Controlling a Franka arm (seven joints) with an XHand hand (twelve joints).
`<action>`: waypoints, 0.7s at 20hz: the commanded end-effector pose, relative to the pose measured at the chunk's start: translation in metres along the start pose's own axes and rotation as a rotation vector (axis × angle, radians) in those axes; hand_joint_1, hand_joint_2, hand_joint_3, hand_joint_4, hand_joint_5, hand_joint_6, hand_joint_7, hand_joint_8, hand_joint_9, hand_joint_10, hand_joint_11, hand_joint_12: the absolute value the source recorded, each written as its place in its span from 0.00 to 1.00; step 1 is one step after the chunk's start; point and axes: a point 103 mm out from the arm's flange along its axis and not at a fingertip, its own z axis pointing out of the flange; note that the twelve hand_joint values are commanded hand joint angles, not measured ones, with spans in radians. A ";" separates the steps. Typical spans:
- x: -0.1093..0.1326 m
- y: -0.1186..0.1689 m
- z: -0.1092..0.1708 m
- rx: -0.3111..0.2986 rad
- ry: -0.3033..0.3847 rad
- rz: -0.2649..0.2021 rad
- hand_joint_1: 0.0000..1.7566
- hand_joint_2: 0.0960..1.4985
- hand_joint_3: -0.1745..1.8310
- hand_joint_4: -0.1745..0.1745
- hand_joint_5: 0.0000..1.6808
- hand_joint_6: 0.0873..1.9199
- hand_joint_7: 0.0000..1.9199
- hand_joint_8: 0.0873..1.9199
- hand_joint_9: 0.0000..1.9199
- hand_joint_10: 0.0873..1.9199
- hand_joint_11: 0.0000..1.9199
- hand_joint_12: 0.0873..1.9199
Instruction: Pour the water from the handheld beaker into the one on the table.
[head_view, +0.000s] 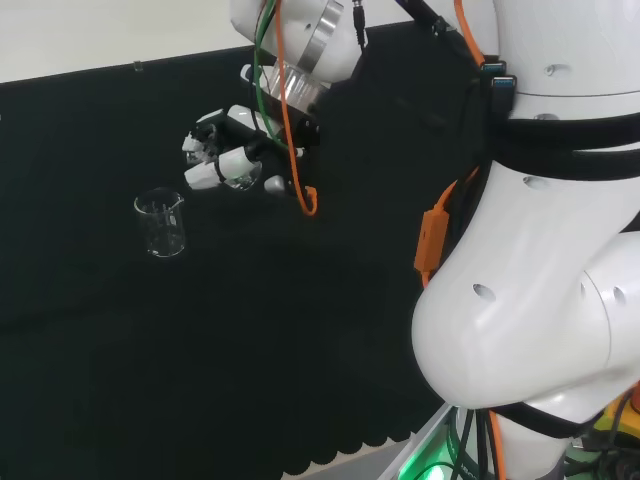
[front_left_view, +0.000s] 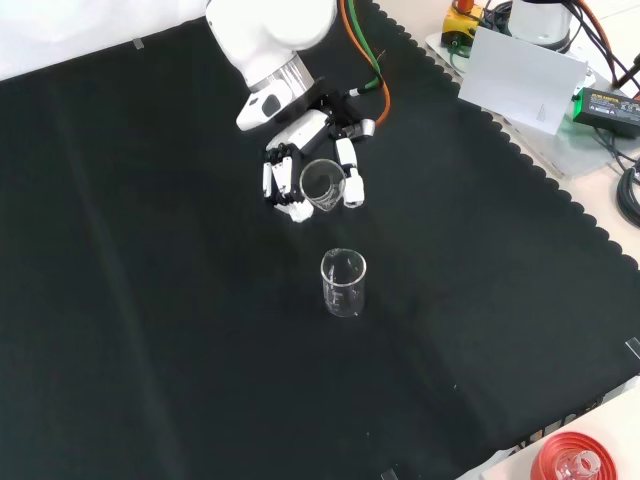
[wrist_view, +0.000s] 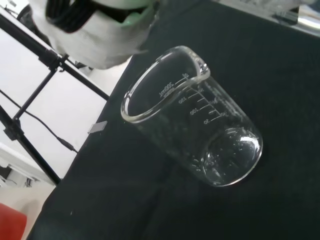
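Note:
My hand (front_left_view: 300, 180) is curled round a clear glass beaker (front_left_view: 322, 183), tipped so its mouth faces the front camera. In the head view the hand (head_view: 225, 150) holds that beaker (head_view: 241, 178) above the cloth, up and to the right of a second clear beaker (head_view: 162, 222) that stands upright on the black cloth. In the front view this standing beaker (front_left_view: 343, 283) is just below the hand, a short gap apart. The wrist view has a graduated beaker (wrist_view: 195, 117) close up with a blurred white part of the hand (wrist_view: 95, 35) beside it. I cannot tell how much water either holds.
The arm's white links (head_view: 540, 250) stand at the right of the head view. In the front view a white box (front_left_view: 520, 80) and cables lie off the cloth's top right edge, and a red ribbed ring (front_left_view: 575, 460) sits at the bottom right corner.

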 end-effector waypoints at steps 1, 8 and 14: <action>0.005 0.007 0.006 0.017 -0.025 -0.012 0.62 0.66 0.09 1.00 0.70 0.33 0.73 0.05 0.64 0.10 0.40 0.56; 0.012 0.015 0.006 0.039 -0.087 -0.024 0.62 0.66 0.09 1.00 0.70 0.33 0.73 0.05 0.64 0.09 0.40 0.56; 0.018 0.020 0.005 0.053 -0.161 -0.021 0.62 0.66 0.09 1.00 0.70 0.33 0.73 0.04 0.64 0.09 0.40 0.56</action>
